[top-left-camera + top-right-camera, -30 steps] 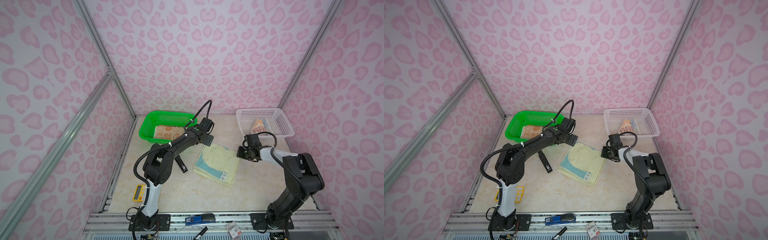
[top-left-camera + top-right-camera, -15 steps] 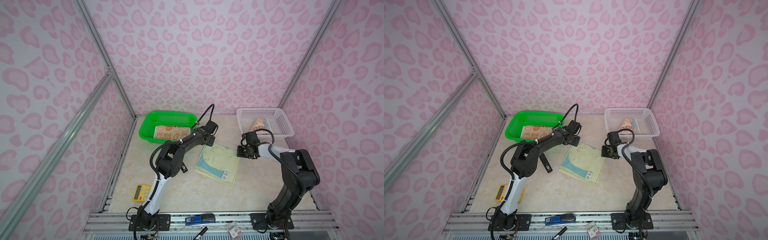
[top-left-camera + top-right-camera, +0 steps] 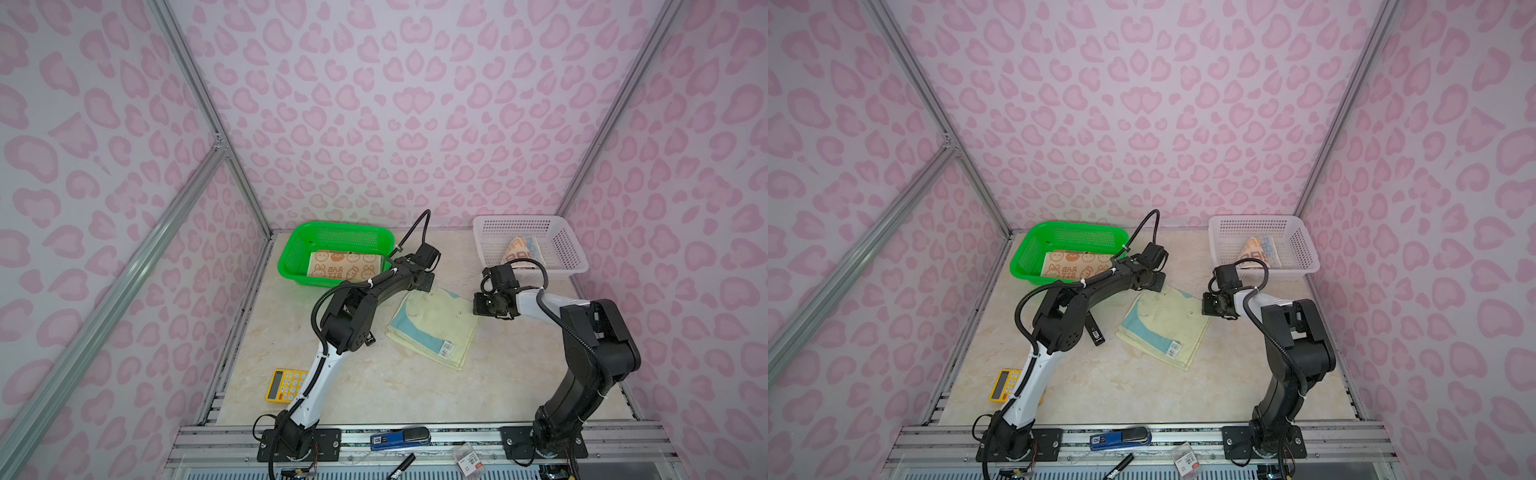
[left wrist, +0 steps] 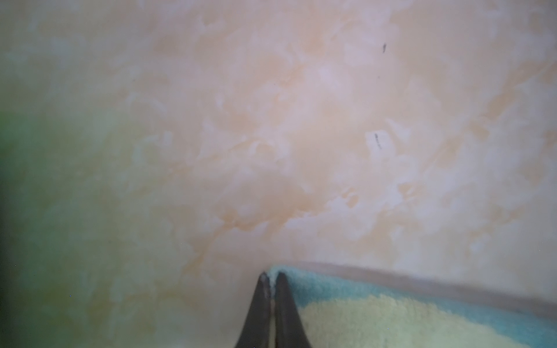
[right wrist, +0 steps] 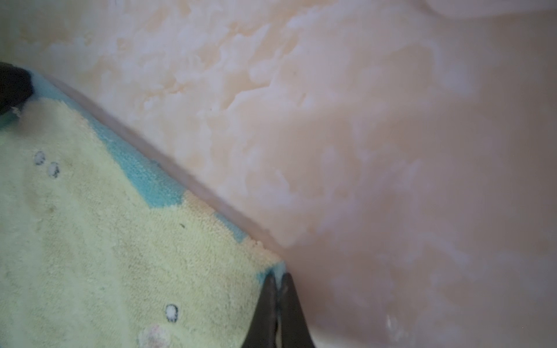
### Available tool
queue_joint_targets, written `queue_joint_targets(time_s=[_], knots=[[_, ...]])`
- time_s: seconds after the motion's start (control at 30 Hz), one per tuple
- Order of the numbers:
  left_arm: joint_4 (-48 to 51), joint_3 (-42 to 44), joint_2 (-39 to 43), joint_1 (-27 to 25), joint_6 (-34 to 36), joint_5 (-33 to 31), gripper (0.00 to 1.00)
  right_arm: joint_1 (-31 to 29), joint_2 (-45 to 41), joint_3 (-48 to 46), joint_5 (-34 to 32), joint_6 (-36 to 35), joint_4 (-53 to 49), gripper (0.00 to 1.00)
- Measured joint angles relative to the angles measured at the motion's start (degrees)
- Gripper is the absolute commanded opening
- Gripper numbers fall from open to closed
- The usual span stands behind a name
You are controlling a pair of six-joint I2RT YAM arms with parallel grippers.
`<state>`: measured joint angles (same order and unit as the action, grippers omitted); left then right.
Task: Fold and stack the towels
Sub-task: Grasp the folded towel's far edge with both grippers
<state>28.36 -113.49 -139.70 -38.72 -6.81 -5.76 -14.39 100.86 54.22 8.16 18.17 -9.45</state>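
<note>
Fold step: L gripper [image 4: 270, 280] & R gripper [image 5: 278, 282] jaws each clamped on an upper corner of cream-and-blue terry towel [image 3: 432, 328], mid-frame. Next prob: lift both, carry to lower edge.

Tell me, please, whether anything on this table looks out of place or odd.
Yes: a yellow calculator lies on the table near the left arm's base, and a small black stick-like device lies beside the blue-and-cream towel. Neither belongs to towel folding. The towel itself lies skewed to the table's edges.
</note>
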Motion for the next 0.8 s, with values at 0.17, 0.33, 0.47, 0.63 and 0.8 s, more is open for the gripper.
queue_joint_targets(time_s=[0.17,0.33,0.47,0.63,0.8], knots=[[-1.46,1.2,0.44,0.02,0.09,-0.04,0.02,-0.04,-0.68,-0.52,0.09,-0.44,0.0,0.0],[-5.01,9.94,5.77,-0.2,0.74,-1.55,0.02,0.28,-3.3,-1.62,1.4,-0.85,0.0,0.0],[-10.01,18.64,11.28,-0.87,1.62,-3.45,0.02,0.39,-5.97,-2.08,1.75,-1.33,-0.02,0.0],[-17.0,26.77,19.21,-1.51,2.4,-4.87,0.02,0.39,-10.23,-4.33,2.34,-1.57,-0.15,0.0],[-24.04,32.09,24.74,-1.9,3.02,-5.6,0.02,0.39,-12.94,-6.27,2.6,-2.36,0.5,0.0]])
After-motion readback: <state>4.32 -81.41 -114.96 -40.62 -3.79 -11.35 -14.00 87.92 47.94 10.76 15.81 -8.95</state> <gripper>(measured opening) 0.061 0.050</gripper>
